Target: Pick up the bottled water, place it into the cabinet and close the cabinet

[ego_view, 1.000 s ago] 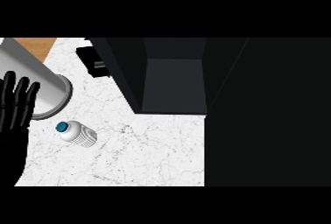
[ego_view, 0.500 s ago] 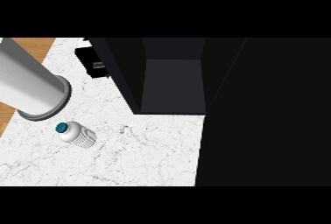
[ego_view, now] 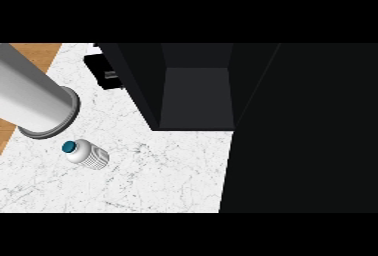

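**Spotter:** What have you got, starting at the left?

**Operator:** A thick grey cylindrical object stands at the upper left. I see its ringed base but no hand near it. Neither hand shows, so I cannot tell whether the fingers are released, clenched or grasping. With no fingers to measure from, I place things off that base.

**Spotter:** And the bottle?

**Operator:** The small clear ribbed plastic water bottle with a teal cap (ego_view: pixel 85 152) sits on the counter just below the cylinder's base, near it but not touching. Nothing holds it. I cannot tell whether it is upright or tipped.

**Spotter:** Risks?

**Operator:** I judge the main one is reaching blind. With the hand out of sight, it could brush the bottle and send it rolling towards the counter's left edge. There's also a small black boxy object (ego_view: pixel 103 75) up and right of the cylinder's base, tight against the cabinet, which a swing could clip.

**Spotter:** Surface and room?

**Operator:** The white grey-veined marble counter (ego_view: pixel 162 175) has an orange wooden strip (ego_view: pixel 37 50) past its left edge. To the right, the dark open-fronted cabinet (ego_view: pixel 196 95) shows a grey recess. Further right everything is black, and I can't make out a door.
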Robot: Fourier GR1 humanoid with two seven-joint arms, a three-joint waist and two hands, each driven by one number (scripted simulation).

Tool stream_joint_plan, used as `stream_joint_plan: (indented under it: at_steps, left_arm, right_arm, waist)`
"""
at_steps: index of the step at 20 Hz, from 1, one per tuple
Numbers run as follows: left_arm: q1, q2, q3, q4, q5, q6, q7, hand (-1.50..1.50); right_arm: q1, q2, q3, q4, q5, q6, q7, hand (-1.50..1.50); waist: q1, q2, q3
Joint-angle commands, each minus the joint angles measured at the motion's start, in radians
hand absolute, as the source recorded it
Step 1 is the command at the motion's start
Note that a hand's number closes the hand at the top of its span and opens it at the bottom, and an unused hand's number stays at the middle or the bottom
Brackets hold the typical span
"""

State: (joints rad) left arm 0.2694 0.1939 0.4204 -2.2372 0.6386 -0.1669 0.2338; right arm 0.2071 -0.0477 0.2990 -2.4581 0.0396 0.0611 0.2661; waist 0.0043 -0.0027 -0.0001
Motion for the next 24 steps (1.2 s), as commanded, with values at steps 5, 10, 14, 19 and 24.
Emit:
stream_joint_plan:
  at_steps: [5,10,14,19,24]
  left_arm:
    - [0.064,-0.033,0.041,-0.019,0.009,-0.049,0.05,-1.5]
    - [-0.009,-0.039,-0.033,0.091,-0.14,-0.067,0.015,-1.5]
    - [-0.059,-0.003,0.001,0.196,-0.164,-0.097,-0.013,-1.5]
    - [-0.049,-0.075,-0.043,0.29,-0.265,-0.118,-0.11,-1.5]
    - [-0.127,-0.054,-0.031,0.409,-0.306,-0.081,-0.117,-1.5]
  right_arm:
    - [0.032,-0.002,0.097,-0.09,0.065,-0.039,0.069,-1.5]
    - [-0.089,0.04,0.149,-0.04,0.139,-0.103,0.137,-1.5]
    - [-0.032,0.007,0.177,-0.088,0.146,-0.102,0.122,-1.5]
    - [-0.009,-0.005,0.214,-0.074,0.158,-0.126,0.095,-1.5]
    - [0.009,-0.043,0.246,-0.118,0.172,-0.138,0.109,-1.5]
  waist:
    - [-0.003,0.0,0.0]
    - [-0.006,0.003,-0.001]
    - [-0.01,0.001,0.0]
    - [-0.012,0.001,-0.001]
    - [-0.019,0.0,0.0]
